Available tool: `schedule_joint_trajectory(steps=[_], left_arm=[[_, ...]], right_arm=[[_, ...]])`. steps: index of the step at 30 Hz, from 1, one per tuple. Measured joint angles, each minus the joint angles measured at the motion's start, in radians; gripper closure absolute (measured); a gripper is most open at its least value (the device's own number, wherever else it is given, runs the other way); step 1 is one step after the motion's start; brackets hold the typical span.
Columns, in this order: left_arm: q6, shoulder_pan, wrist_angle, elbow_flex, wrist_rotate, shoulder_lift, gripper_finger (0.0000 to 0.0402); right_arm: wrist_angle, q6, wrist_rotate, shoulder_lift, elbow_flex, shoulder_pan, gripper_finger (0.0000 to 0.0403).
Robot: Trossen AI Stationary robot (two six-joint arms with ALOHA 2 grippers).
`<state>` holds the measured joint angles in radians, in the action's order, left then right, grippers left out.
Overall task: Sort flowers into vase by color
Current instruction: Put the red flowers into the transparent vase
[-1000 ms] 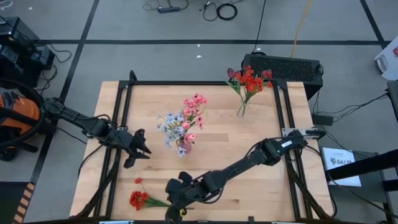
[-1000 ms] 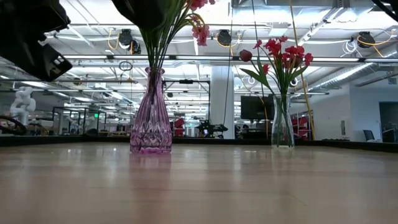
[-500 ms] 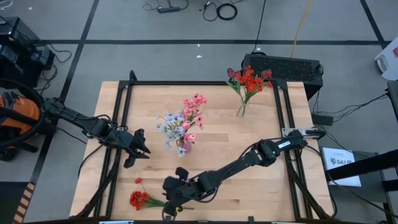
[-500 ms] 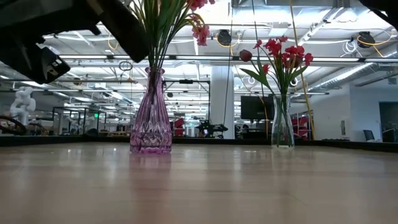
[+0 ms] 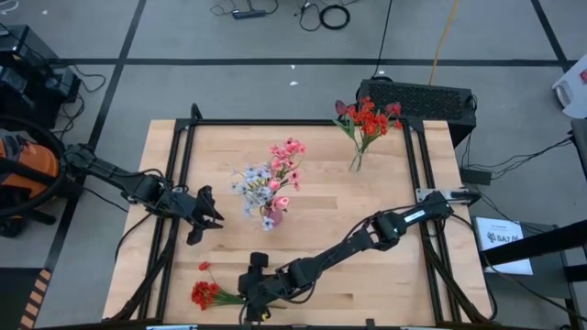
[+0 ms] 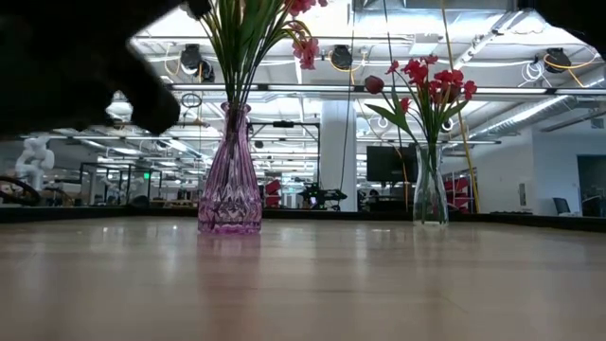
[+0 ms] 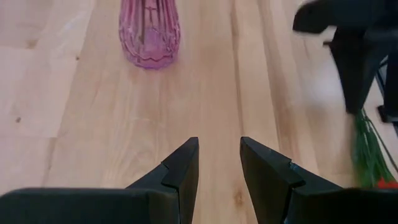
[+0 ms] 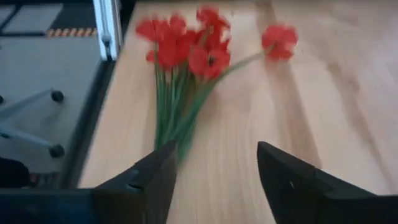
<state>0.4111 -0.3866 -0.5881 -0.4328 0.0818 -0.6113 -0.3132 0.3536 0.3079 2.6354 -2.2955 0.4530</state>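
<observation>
Right wrist view: right tool [image 8: 214, 168], spread wide and empty, faced loose red flowers [image 8: 186, 53] on desk [image 8: 323, 93]; judged pickup step, next lowering around stems. Left tool [image 7: 219, 163] waited, parted.

wooden table [image 5: 385, 183] | pink vase [image 5: 273, 216] | clear vase [image 5: 355, 163] | loose red flowers [image 5: 204, 293]

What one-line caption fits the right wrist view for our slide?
Open right gripper approaches loose red flowers lying on the wooden table.
</observation>
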Motion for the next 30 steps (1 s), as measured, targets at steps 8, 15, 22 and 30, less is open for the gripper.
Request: schedule_joint_trajectory(steps=[8, 15, 22, 30], left_arm=[[0.004, 0.000, 0.003, 0.000, 0.028, 0.000, 0.0277], [0.037, 0.000, 0.003, 0.000, 0.032, 0.000, 0.0277], [0.037, 0.000, 0.003, 0.000, 0.040, -0.001, 0.0277], [0.029, 0.000, 0.002, 0.000, 0.054, -0.002, 0.0277]], right_arm=[[0.079, 0.001, -0.126, 0.077, 0.000, 0.005, 0.0164], [0.151, -0.067, -0.123, 0.097, 0.000, 0.013, 0.0163], [0.282, -0.022, -0.119, 0.087, -0.010, -0.001, 0.0163], [0.280, -0.078, -0.100, 0.092, -0.009, 0.001, 0.0163]])
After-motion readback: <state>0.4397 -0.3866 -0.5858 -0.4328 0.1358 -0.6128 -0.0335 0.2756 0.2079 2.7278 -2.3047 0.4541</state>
